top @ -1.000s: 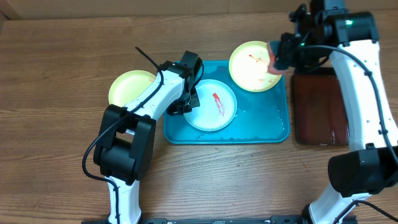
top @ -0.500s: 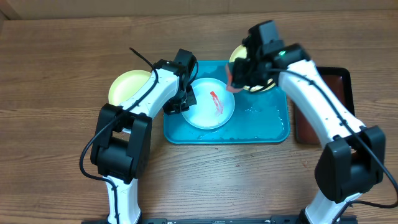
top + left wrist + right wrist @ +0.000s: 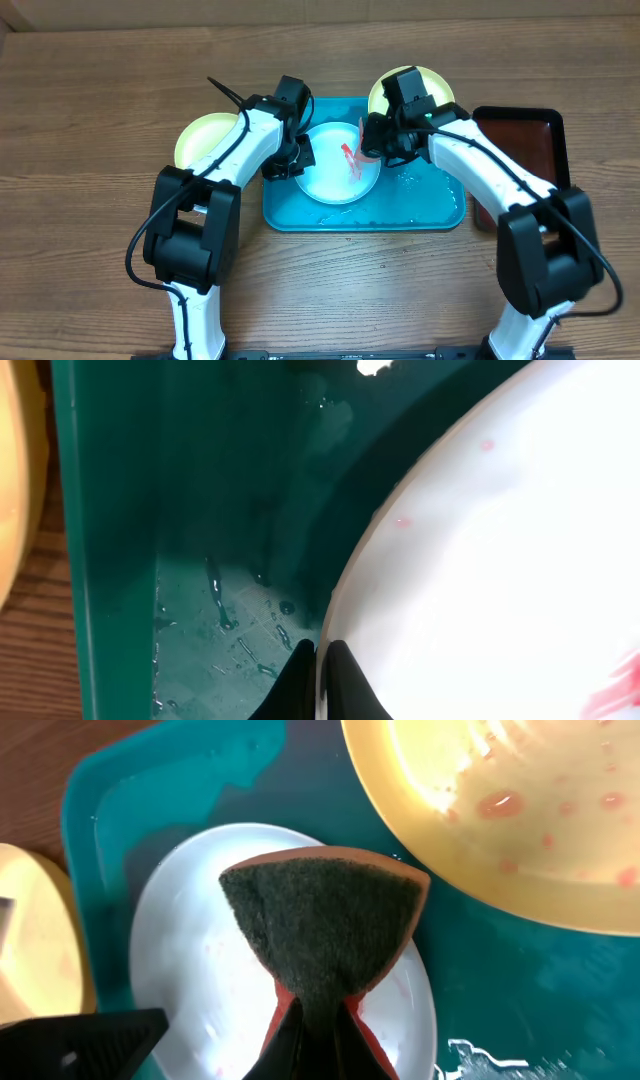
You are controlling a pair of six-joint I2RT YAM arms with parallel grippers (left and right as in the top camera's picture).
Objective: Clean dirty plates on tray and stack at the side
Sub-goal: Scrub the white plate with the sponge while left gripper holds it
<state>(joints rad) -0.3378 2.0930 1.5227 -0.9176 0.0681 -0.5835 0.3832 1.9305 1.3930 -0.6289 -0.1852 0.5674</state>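
Slippage threatens: left hand (image 3: 320,665) clenched on the middle plate (image 3: 325,180) rim, right hand (image 3: 310,1020) grasping the sponge (image 3: 325,915); hard scrubbing could skid it across the tray (image 3: 420,212).

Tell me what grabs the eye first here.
The turquoise tray sits mid-table. Over it, the right gripper clamps a green sponge above the red-smeared white plate, whose left rim the left gripper pinches. A spattered yellow plate sits at the tray's far right corner.
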